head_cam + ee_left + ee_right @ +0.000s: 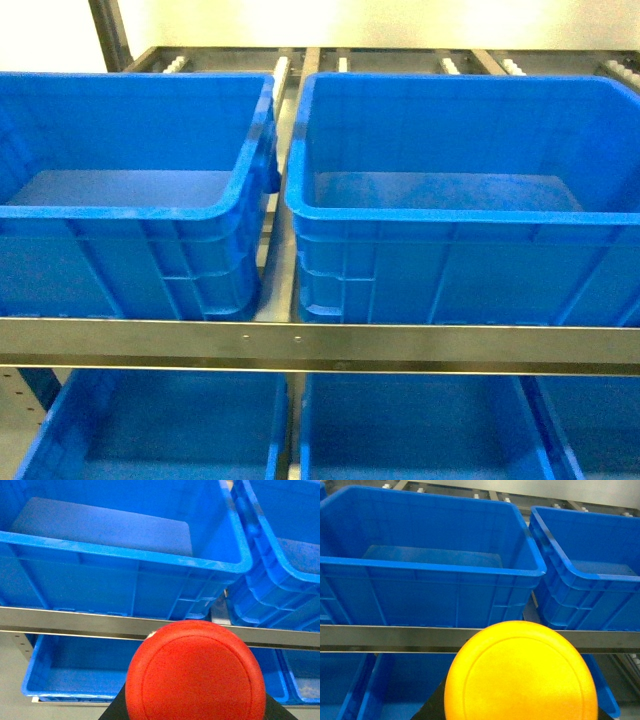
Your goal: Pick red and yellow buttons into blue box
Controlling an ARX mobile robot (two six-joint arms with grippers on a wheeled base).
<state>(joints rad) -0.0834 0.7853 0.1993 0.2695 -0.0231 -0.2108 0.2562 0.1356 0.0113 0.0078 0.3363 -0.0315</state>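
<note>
A red button fills the bottom of the left wrist view, its round cap facing the camera. My left gripper is shut on it, and only black finger edges show beside the cap. A yellow button sits the same way in my right gripper, shut on it. Both are held in front of the shelf rail, below the crates' rims. Two deep blue boxes stand side by side on the shelf, the left one and the right one, both with bare floors. Neither gripper shows in the head view.
A steel shelf rail runs across in front of the crates. More blue crates sit on the shelf below. A further crate stands to the right in the right wrist view. Roller tracks lie behind.
</note>
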